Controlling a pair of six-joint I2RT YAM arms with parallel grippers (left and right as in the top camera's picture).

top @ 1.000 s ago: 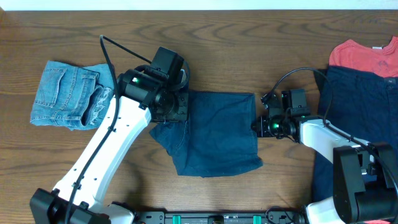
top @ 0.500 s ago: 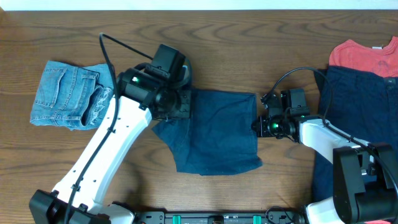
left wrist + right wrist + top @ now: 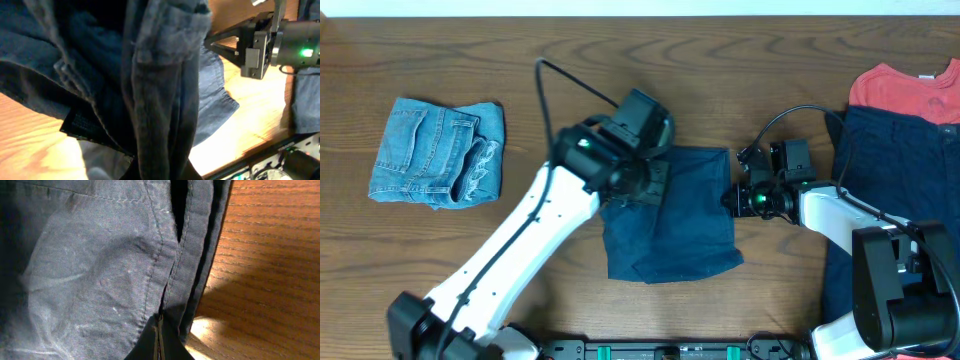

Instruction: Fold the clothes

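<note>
Dark navy shorts (image 3: 690, 225) lie at the table's middle. My left gripper (image 3: 645, 185) is shut on their left part and holds it lifted over the middle of the garment. In the left wrist view the navy cloth (image 3: 160, 90) hangs in folds from the jaws (image 3: 160, 170), and the right arm (image 3: 270, 45) shows beyond. My right gripper (image 3: 732, 198) sits at the shorts' right edge. In the right wrist view its fingers (image 3: 161, 335) are shut at the stitched hem (image 3: 170, 265).
Folded light-blue denim shorts (image 3: 438, 150) lie at the far left. A red T-shirt (image 3: 905, 88) lies at the back right with another dark navy garment (image 3: 895, 190) over its front. The table's front rail (image 3: 670, 350) runs below.
My left gripper has moved right with the shorts' left part, carrying it over the middle of the garment. The right gripper has stayed at the right edge.
</note>
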